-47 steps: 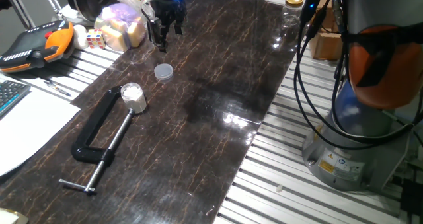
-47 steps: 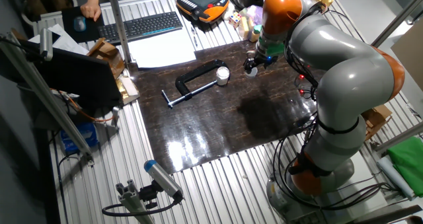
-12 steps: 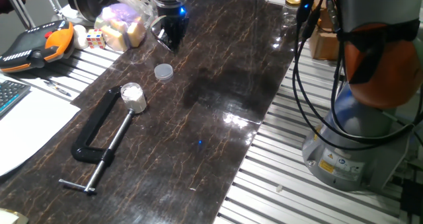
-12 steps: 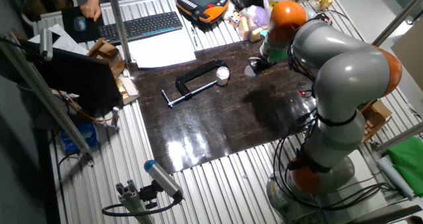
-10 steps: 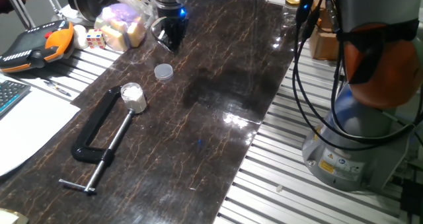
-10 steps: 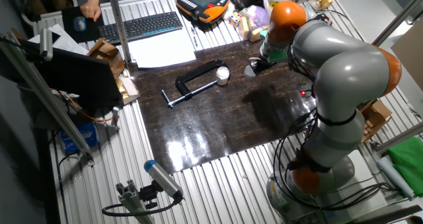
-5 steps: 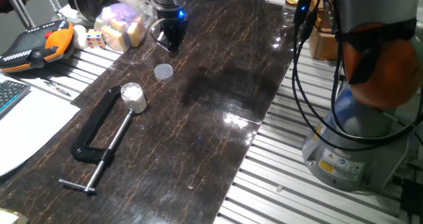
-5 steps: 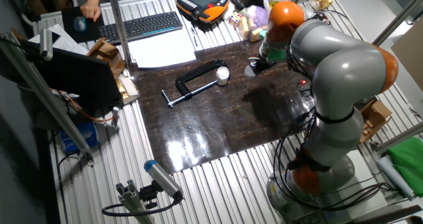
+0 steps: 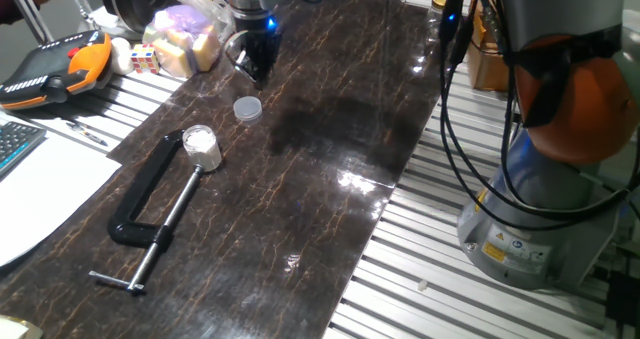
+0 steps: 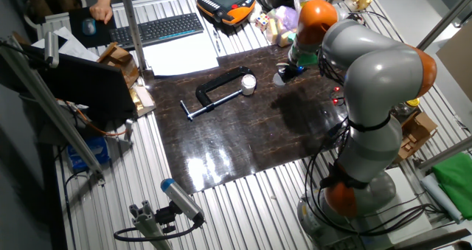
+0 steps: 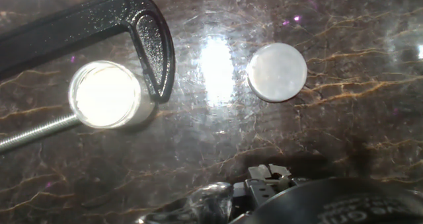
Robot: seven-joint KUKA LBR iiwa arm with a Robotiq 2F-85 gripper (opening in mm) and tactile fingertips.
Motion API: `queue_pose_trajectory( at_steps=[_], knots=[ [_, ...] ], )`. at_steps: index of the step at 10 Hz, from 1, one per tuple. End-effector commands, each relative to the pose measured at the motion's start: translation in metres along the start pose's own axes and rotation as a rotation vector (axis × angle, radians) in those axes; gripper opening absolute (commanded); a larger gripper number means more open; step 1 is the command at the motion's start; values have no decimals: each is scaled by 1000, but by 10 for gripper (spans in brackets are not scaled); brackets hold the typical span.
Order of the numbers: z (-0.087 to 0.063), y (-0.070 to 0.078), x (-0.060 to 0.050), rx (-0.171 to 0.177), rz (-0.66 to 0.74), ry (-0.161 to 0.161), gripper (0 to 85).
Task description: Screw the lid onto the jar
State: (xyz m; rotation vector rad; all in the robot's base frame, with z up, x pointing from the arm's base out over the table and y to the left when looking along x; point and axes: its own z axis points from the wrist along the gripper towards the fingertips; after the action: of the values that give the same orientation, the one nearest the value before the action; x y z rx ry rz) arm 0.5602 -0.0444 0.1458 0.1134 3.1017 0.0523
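The lid is a small flat whitish-grey disc lying on the dark marble-patterned table. In the hand view the lid shows at the upper right. The jar stands upright without a cap inside the throat of a black C-clamp. From above, the jar shows a bright white mouth. My gripper hangs just behind the lid, a little above the table, shut and holding nothing. In the other fixed view the gripper is right of the jar.
The C-clamp curls around the jar, with its screw pointing toward the table's front. An orange teach pendant, dice and a bag of foam pieces lie at the back left. A gold-lidded glass jar stands at the back right.
Since 4.7 s ago the gripper has come down and shifted slightly. Over the last second it barely moves. The lid, jar and clamp stay in place.
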Motion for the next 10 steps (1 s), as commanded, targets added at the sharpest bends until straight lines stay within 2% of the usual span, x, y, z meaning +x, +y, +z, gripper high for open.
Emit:
queue_pose_trajectory(
  at_steps=[1,2,3,4,5,6,8,10],
  knots=[
    [-1,0,-2,3,-6,4,7],
    [-1,0,-2,0,-4,1,7],
    [-1,-2,-4,17,0,-20,7],
    [1,-5,-6,26,-4,-25,7],
    [6,-7,-8,6,-6,-22,7],
    [8,-6,-8,6,-7,-22,7],
    [8,-6,-8,17,-16,-17,7],
    [8,-6,-8,47,-9,-5,7]
  ],
)
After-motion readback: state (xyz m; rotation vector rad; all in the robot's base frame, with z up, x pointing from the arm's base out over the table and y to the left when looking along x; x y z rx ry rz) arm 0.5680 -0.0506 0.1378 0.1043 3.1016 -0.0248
